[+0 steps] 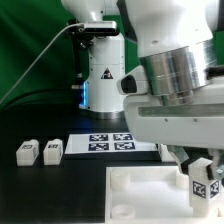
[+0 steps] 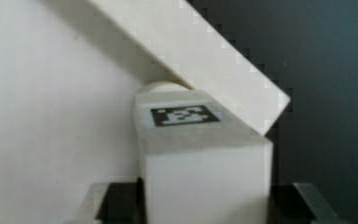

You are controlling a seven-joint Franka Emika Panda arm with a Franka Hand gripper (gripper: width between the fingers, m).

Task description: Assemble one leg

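Robotics lab: robot arm (image 1: 170, 70) over black table (image 1: 40, 190), marker board (image 1: 110, 143) with printed tags, green curtain backdrop (image 1: 25, 40).

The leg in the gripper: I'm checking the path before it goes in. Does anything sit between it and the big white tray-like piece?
Nothing visible does. The gripper holds the leg right at the rim of the tray-like piece. The two loose legs lie far off to the exterior view's left.

Words, numbers, brands: I read none in either view.
Arm base (image 1: 104, 75): a triangular sign; I cannot make out its symbol.
Leg (image 2: 202, 165): black-and-white square marker tags on at least two faces, no lettering.
Marker board (image 1: 112, 143): four such tags.
Loose legs (image 1: 26, 152) (image 1: 52, 150): tags on each.
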